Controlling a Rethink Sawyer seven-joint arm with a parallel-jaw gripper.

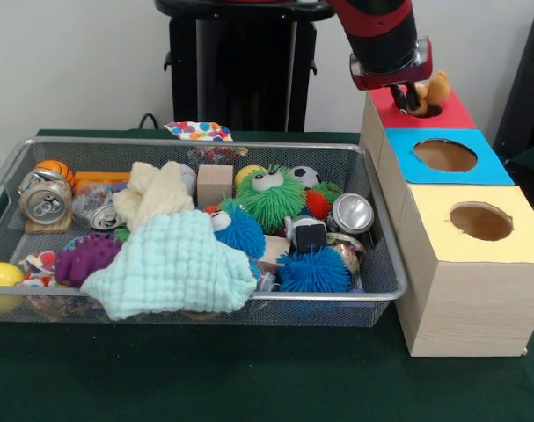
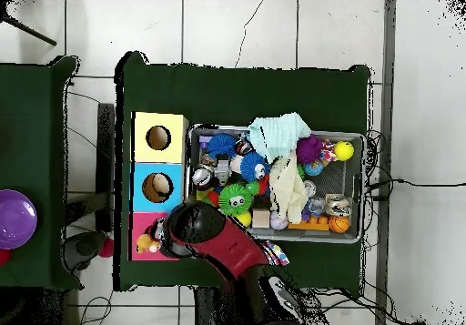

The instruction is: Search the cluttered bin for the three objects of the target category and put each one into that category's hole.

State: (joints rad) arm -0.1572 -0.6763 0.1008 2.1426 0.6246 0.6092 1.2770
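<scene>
My gripper [image 1: 413, 98] hangs over the red-faced hole [image 1: 427, 112] of the pale wooden box, at its far end. It is shut on a small orange-tan plush animal [image 1: 437, 87], which sits right at the hole's rim. In the overhead view the gripper [image 2: 157, 245] and the plush [image 2: 144, 242] show on the red face [image 2: 141, 255]. The wire mesh bin [image 1: 205, 141] stands left of the box and is full of clutter. A pale yellow cloth [image 1: 157, 195] lies in its middle, also seen from overhead [image 2: 288, 187]. No striped tiger shows.
A mint cloth [image 1: 174, 264] covers the bin's front. Spiky puffer balls, green [image 1: 271, 195] and blue [image 1: 312, 269], cans [image 1: 45, 204] and small balls fill the rest. The blue-faced hole [image 1: 444, 156] and the yellow-faced hole [image 1: 480, 221] lie nearer the camera. A purple bowl [image 2: 14, 219] sits on a side table.
</scene>
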